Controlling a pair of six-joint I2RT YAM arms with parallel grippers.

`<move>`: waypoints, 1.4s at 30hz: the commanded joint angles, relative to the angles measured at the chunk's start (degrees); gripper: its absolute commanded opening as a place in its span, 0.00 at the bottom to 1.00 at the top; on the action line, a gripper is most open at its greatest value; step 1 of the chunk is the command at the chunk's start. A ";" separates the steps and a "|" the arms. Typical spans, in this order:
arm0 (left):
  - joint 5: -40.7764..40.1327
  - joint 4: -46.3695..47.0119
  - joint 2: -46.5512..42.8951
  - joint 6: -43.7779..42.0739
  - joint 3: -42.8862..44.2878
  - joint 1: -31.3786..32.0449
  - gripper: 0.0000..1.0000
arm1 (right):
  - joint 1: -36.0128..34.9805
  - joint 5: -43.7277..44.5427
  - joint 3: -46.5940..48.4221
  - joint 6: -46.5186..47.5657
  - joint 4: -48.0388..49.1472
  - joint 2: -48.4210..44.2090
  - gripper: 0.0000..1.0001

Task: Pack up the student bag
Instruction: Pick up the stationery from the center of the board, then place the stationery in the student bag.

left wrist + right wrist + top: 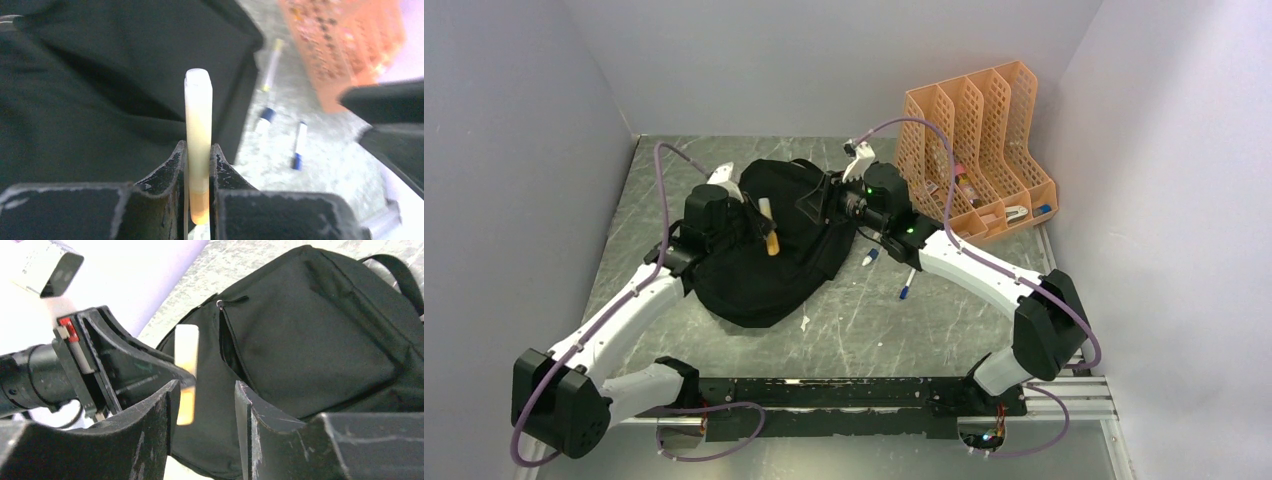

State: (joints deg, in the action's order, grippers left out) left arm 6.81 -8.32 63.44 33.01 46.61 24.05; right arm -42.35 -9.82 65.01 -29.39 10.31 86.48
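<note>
The student bag (769, 265) lies floppy on the table, left of centre. My left gripper (757, 216) hovers over it, shut on a cream tube with an orange end (769, 230). In the left wrist view the tube (198, 110) stands between the closed jaws of the left gripper (198, 147), with the bag (100, 75) behind. My right gripper (822, 200) is open at the bag's right upper edge. In the right wrist view the right gripper (205, 395) has its jaws apart and empty, facing the bag (310, 340) and its partly open zip pocket (229, 347). The tube (186, 352) is in front of it.
An orange mesh file organiser (984, 130) with small items stands at the back right. Two blue-capped pens (870, 257) (907, 290) lie on the table right of the bag; they also show in the left wrist view (265, 117) (299, 150). Grey walls close three sides.
</note>
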 commanded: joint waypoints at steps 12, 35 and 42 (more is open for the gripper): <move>-38.12 -21.87 -11.40 -1.06 7.97 -0.24 0.05 | -4.49 1.35 12.89 29.37 -2.30 15.19 0.61; -34.22 -23.27 -13.96 0.63 5.45 -0.24 0.05 | -8.37 9.65 26.63 51.10 -5.93 33.22 0.70; -33.26 -22.89 -13.32 0.78 5.25 -0.24 0.05 | -8.93 15.38 26.97 51.79 -5.60 34.81 0.68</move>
State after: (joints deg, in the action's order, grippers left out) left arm -27.57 -31.64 50.26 33.45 52.45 23.92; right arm -50.81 0.25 90.32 20.97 4.40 119.96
